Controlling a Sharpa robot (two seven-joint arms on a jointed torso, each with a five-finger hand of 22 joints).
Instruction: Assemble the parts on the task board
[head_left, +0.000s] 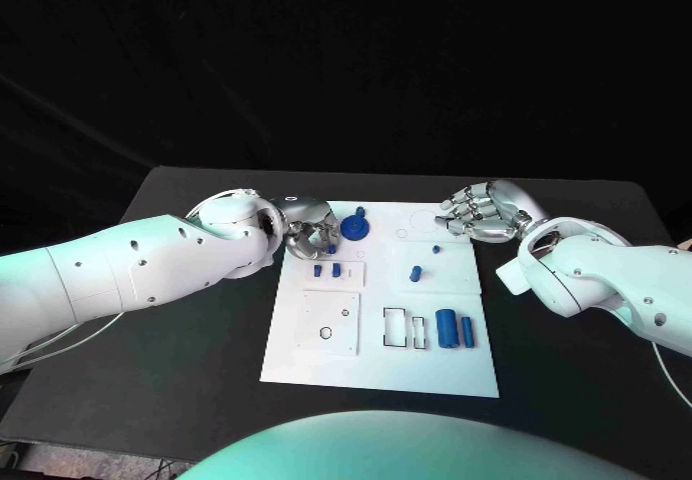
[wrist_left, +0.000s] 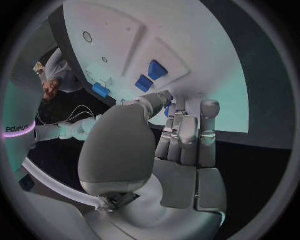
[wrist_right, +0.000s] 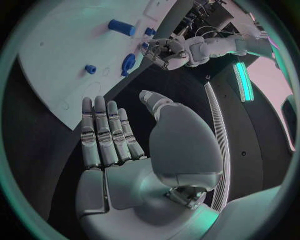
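Reaching over the task board's (head_left: 378, 370) far left corner, the left hand (head_left: 309, 233) pinches a small blue part (head_left: 330, 247), apparently for seating; the right hand (head_left: 479, 213) hovers spread and empty beside the far right corner.

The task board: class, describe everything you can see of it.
The task board is a flat white rectangular plate lying on the black table. It has raised white panels and black-outlined slots. Small blue parts lie on it, plus a blue disc near its far edge. The left robot hand is over its far left corner.
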